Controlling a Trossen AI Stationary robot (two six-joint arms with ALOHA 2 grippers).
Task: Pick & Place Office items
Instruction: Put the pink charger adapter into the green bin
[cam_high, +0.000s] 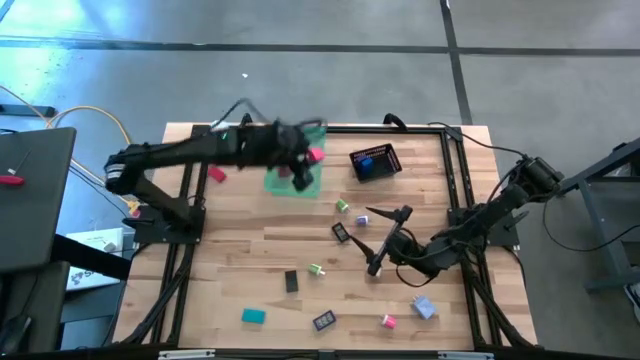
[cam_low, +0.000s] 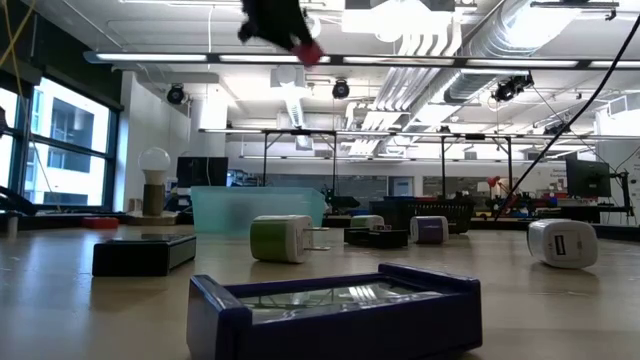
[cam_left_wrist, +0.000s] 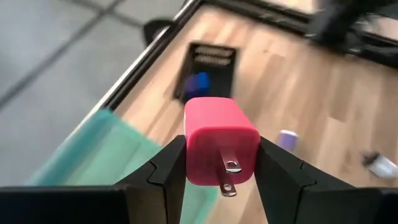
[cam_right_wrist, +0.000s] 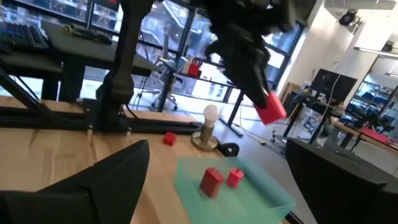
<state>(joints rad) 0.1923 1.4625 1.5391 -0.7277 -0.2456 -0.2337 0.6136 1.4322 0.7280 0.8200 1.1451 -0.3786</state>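
A: Left claw (cam_left_wrist: 222, 163) status?

B: Clamped on a pink plug block (cam_left_wrist: 221, 149), held in the air over the green tray (cam_high: 296, 180), prongs facing the wrist camera. Two red pieces (cam_right_wrist: 211, 182) already lie in that tray.

A: Right claw (cam_high: 384, 243)?

B: Spread wide and empty, high over mid-tabletop (cam_high: 250, 270), near the black piece (cam_high: 341, 232).

A: Risk?

B: In my judgement, a release near the tray's edge could bounce the block out onto the tabletop.
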